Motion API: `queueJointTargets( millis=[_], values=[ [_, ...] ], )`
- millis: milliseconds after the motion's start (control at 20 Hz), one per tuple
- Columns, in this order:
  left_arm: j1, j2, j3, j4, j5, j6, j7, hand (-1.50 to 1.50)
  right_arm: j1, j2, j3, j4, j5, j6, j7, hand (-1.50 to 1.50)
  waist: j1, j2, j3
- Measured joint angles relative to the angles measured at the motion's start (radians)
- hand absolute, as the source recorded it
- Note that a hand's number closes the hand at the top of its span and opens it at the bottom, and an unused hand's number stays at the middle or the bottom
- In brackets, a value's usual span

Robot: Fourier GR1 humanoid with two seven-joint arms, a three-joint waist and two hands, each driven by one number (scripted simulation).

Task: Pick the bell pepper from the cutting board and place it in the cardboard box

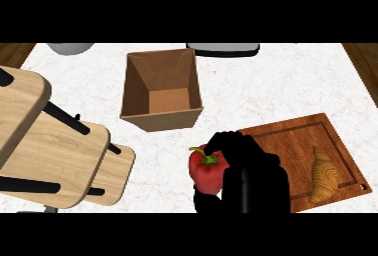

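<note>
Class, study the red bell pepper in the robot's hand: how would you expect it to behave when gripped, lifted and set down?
The bell pepper looks smooth and glossy, so it may be slippery under the right hand curled round it. Its rounded, lobed body would probably roll or tip when set down in the cardboard box. Its bulging shape hints that it is hollow and light for its size.

Single head view, steeply down onto counter (295, 85)

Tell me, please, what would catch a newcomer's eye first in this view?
Most likely the red bell pepper near the lower middle, with the black right hand curled round it just left of the wooden cutting board. Next, the open cardboard box standing behind it on the white counter. A croissant lies on the board's right side.
</note>
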Motion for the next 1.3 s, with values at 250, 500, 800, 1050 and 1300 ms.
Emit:
queueJointTargets(
  millis=[250,500,800,1050,1300],
  values=[
    [0.008,-0.006,-0.005,0.000,-0.011,-0.007,0.000,0.00,-0.206,-0.001,-0.110,0.128,-0.119,-0.008,0.006,1.50,0.012,0.003,-0.001],
    [-0.013,-0.006,0.003,-0.005,-0.009,-0.018,0.002,0.00,-0.375,0.000,-0.214,0.321,-0.229,-0.037,-0.002,1.50,0.021,0.005,0.001],
    [-0.036,-0.007,0.018,0.015,-0.013,-0.026,-0.015,0.00,-0.524,0.001,-0.286,0.581,-0.358,-0.100,-0.022,1.50,0.031,0.008,0.002],
    [-0.050,-0.015,0.016,0.027,-0.016,-0.038,-0.027,0.00,-0.625,0.002,-0.326,0.813,-0.457,-0.177,-0.051,1.50,0.042,0.012,0.003],
    [-0.057,-0.016,0.014,0.021,-0.015,-0.053,-0.025,0.00,-0.665,0.002,-0.338,1.020,-0.543,-0.285,-0.080,-1.50,0.055,0.015,0.003]
  ],
)
